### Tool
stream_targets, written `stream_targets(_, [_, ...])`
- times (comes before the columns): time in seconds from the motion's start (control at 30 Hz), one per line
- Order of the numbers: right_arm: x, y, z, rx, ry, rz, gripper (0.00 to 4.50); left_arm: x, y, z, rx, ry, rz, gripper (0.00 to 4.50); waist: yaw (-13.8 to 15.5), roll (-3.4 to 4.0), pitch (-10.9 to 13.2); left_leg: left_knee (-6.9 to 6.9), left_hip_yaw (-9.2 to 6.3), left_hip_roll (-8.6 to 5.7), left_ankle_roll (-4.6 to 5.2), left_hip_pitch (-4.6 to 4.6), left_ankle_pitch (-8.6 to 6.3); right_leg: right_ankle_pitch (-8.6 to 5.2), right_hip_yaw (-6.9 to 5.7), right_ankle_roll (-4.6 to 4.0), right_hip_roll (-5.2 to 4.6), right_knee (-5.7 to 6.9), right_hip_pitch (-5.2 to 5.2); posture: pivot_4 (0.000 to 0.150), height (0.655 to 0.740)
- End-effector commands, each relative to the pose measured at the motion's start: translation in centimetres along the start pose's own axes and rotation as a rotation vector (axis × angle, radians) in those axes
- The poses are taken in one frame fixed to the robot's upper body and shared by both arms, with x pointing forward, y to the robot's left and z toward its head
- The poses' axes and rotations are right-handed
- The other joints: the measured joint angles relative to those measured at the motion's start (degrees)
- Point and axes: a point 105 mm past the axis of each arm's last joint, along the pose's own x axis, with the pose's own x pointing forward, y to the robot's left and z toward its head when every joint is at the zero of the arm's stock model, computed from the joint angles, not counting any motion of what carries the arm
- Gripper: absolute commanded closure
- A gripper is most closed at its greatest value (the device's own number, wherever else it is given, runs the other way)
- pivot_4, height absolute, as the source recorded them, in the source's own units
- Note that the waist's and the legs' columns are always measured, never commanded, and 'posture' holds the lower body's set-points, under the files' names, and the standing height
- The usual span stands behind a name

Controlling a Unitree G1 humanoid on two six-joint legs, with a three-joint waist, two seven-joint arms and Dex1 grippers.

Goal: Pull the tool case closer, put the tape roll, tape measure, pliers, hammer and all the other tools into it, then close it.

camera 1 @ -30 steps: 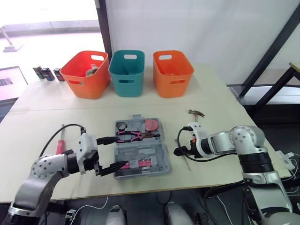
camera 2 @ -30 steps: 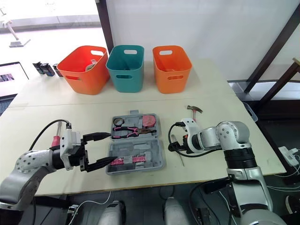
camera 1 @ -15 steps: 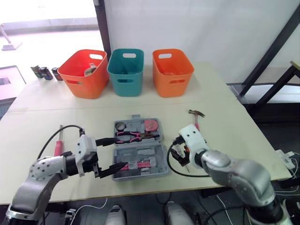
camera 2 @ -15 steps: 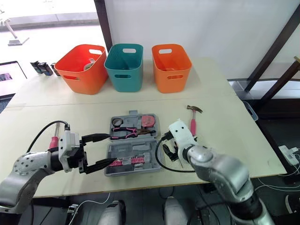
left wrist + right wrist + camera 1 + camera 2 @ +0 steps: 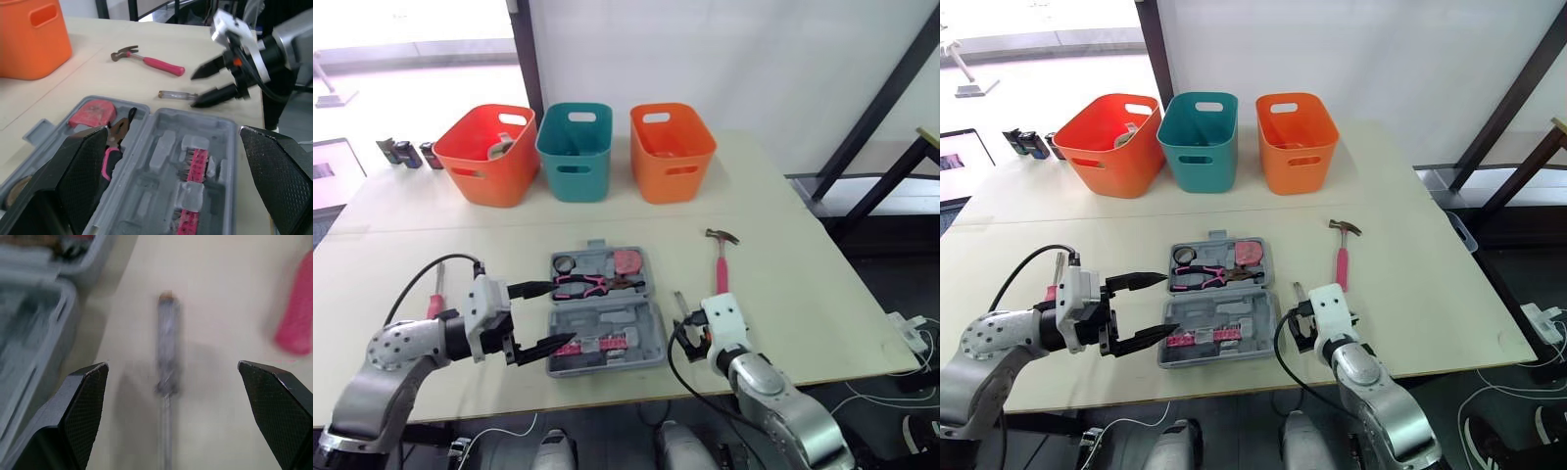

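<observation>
Packing step, by the look of it; drawing the case closer seems done. At the near middle of the table [image 5: 783, 289], lying open: the grey plastic tool case [image 5: 625, 320]. In its far half: the dark tape roll [image 5: 566, 262], the pink-handled pliers [image 5: 587, 285] and the pink tape measure [image 5: 627, 261].

Yet to go in: the clear-handled screwdriver [image 5: 167, 352] just right of the case, the pink-handled hammer [image 5: 720, 257] farther right and toward the far side, and a red-handled screwdriver [image 5: 434, 305] off to the left beside the left arm.

Right pincer [image 5: 193, 91]: jaws apart, empty, lined up on the clear-handled screwdriver with the handle centred between the fingers. Left pincer [image 5: 558, 314]: jaws apart as well, empty, at the left end of the case; cannot tell whether touching it.

Next, probably: lowering the right pincer astride the handle, closing, lifting, and carrying left into a free slot. Calls for a square grip, given a round, smooth handle likely to roll.
</observation>
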Motion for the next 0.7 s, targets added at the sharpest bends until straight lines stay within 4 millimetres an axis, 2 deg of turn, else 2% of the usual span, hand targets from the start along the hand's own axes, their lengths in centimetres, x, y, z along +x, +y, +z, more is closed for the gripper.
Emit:
stream_targets(0.03, [0.2,-0.4,0.0,0.014,-0.022,-0.014,0.01,-0.2,0.3,0.8,0.032,-0.016,0.001,0.0,-0.1,-0.01,0.0,0.01,0.0,0.0,0.0,0.0,0.0,0.0,0.0,0.0,0.0,0.0,0.01,0.15,0.74])
stream_targets(0.2, [0.5,-0.9,-1.1,0.074,0.014,-0.04,0.01,-0.2,0.4,0.8,0.038,-0.016,0.002,0.0,-0.1,-0.06,0.0,0.03,-0.01,0.0,-0.01,0.12,0.01,0.03,0.0,-0.04,0.01,0.06,0.09,0.15,0.74])
stream_targets(0.3, [0.5,-0.9,-1.3,0.081,0.022,-0.036,0.79,-0.2,0.5,0.9,0.04,-0.015,0.004,0.0,0.0,-0.17,-0.1,0.06,-0.01,0.0,-0.04,0.12,0.02,0.04,0.0,-0.06,0.0,0.05,0.14,0.15,0.74])
stream_targets(0.37, [0.6,-0.8,-1.3,0.074,0.021,-0.029,1.74,-0.2,0.5,0.9,0.04,-0.014,0.005,0.0,0.0,-0.24,-0.2,0.07,-0.01,0.0,-0.05,0.12,0.03,0.04,0.0,-0.06,0.0,0.05,0.15,0.15,0.74])
stream_targets(0.4, [0.6,-0.7,-1.3,0.07,0.02,-0.026,2.42,-0.2,0.6,0.9,0.041,-0.014,0.005,0.0,-0.1,-0.23,-0.2,0.06,-0.01,0.0,-0.04,0.13,0.03,0.04,0.0,-0.06,0.0,0.05,0.14,0.15,0.74])
stream_targets(0.43, [0.6,-0.7,-1.2,0.067,0.02,-0.025,2.8,-0.2,0.6,0.9,0.041,-0.013,0.005,0.0,-0.1,-0.23,-0.2,0.06,-0.01,0.0,-0.04,0.13,0.03,0.04,0.0,-0.06,0.0,0.05,0.14,0.15,0.74])
stream_targets(0.53, [0.6,-0.6,-1.1,0.047,0.015,-0.02,4.36,-0.2,0.6,0.9,0.041,-0.014,0.006,0.0,-0.1,-0.24,-0.2,0.06,-0.01,0.0,-0.04,0.13,0.03,0.04,0.0,-0.06,0.0,0.05,0.14,0.15,0.74])
stream_targets(0.57, [0.6,-0.6,-1.0,0.043,0.013,-0.02,4.48,-0.2,0.7,0.9,0.041,-0.014,0.006,0.0,-0.1,-0.24,-0.2,0.06,-0.01,0.0,-0.04,0.13,0.03,0.04,0.0,-0.06,0.0,0.05,0.14,0.15,0.74])
stream_targets(0.7, [0.7,-0.4,-0.2,-0.007,-0.023,-0.014,4.48,0.0,0.4,0.8,0.031,-0.017,-0.005,0.0,-0.1,-0.24,-0.2,0.06,-0.01,0.0,-0.05,0.13,0.03,0.04,0.0,-0.06,0.0,0.06,0.14,0.15,0.74])
